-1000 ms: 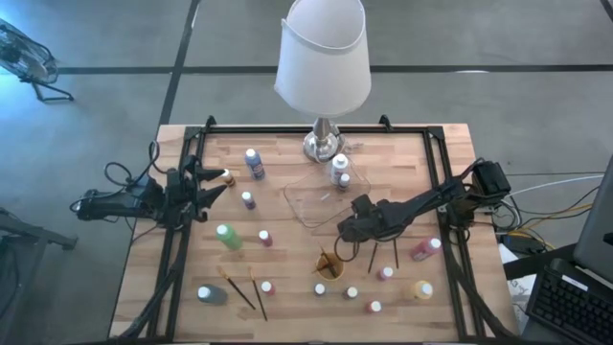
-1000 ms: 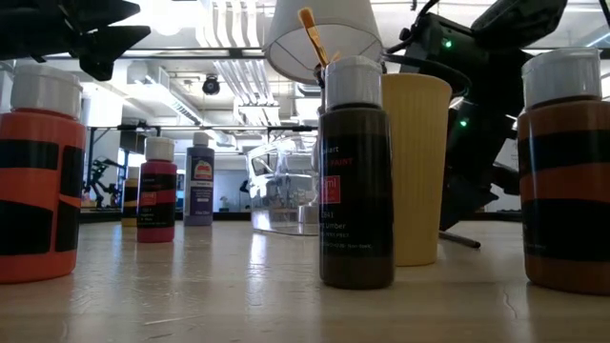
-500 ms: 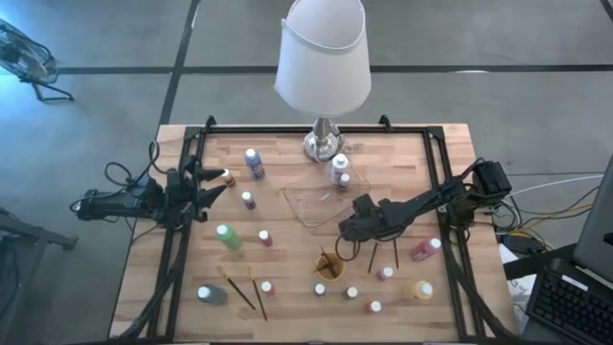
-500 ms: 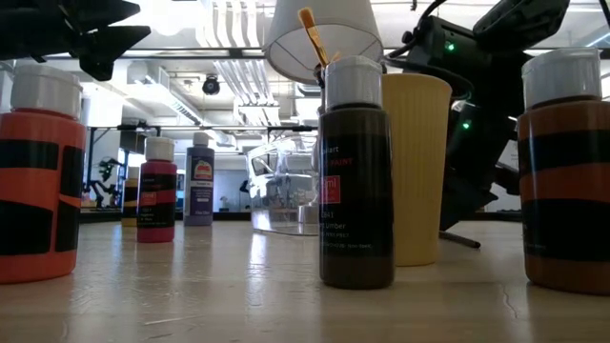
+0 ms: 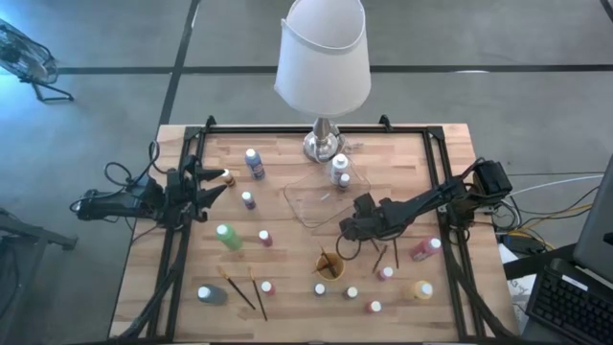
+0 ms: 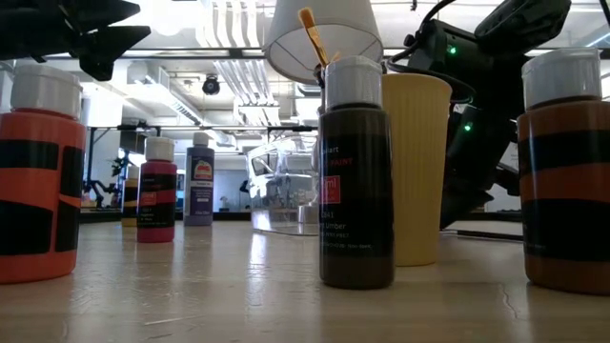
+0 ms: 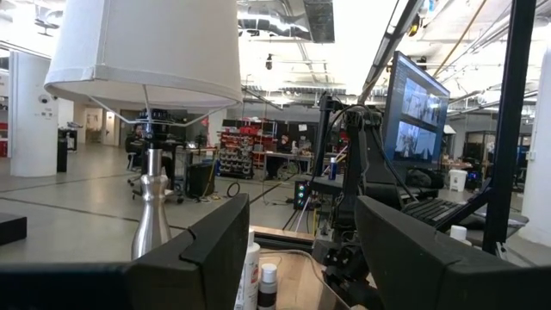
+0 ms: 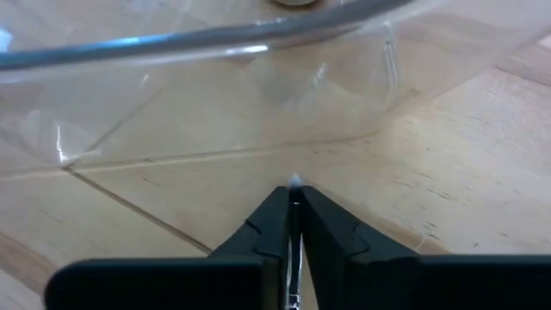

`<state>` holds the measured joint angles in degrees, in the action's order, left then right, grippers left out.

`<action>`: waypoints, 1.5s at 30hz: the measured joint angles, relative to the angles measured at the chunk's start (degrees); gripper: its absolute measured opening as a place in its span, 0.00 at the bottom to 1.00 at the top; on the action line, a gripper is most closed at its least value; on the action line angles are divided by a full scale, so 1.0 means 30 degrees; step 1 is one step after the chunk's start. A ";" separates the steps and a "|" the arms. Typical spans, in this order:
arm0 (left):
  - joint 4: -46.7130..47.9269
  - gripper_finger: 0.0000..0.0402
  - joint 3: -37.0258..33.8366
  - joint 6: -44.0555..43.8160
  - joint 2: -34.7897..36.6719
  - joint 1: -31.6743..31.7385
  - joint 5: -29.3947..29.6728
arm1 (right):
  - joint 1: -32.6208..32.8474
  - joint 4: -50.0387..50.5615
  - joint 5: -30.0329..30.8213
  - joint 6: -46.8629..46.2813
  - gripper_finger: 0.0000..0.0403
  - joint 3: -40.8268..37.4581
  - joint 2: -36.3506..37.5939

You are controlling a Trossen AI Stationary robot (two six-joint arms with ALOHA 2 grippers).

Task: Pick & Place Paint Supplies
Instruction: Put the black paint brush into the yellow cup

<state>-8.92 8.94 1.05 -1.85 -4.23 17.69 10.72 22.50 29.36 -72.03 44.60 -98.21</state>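
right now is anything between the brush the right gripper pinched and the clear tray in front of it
Nothing visible. The right gripper is shut on a thin brush whose tip pokes out between the fingers. Ahead lies only bare wood up to the clear tray, whose near wall is the one thing to lift over. The left gripper waits, open, at the table's left edge.

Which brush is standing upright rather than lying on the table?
The brush in the orange cup; two others lie flat near the front left.

A dark brown white-capped bottle [image 6: 355, 171] stands on the wooden surface [image 6: 238, 286], a yellow cup [image 6: 416, 167] just behind; orange bottles [image 6: 36, 171] flank both edges.
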 joint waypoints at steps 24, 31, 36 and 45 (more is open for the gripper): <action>-0.0002 0.54 0.0001 -0.0004 -0.0004 0.0000 -0.0004 | 0.1057 -0.0021 0.0519 0.0274 0.02 -0.0022 0.1277; 0.0005 0.54 0.0002 0.0002 0.0002 0.0000 -0.0005 | 0.1932 -0.0070 0.1712 0.0142 0.02 -0.0015 0.1875; 0.0005 0.54 -0.0005 0.0000 0.0000 -0.0002 0.0000 | 0.2740 -0.0098 0.2983 0.0035 0.02 -0.0015 0.2240; 0.0005 0.54 0.0002 -0.0002 -0.0005 0.0000 -0.0001 | 0.3917 -0.0166 0.4908 -0.0490 0.02 0.0007 0.2361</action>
<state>-8.91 8.95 1.05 -1.87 -4.23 17.68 22.47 22.00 44.09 -73.50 44.62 -91.13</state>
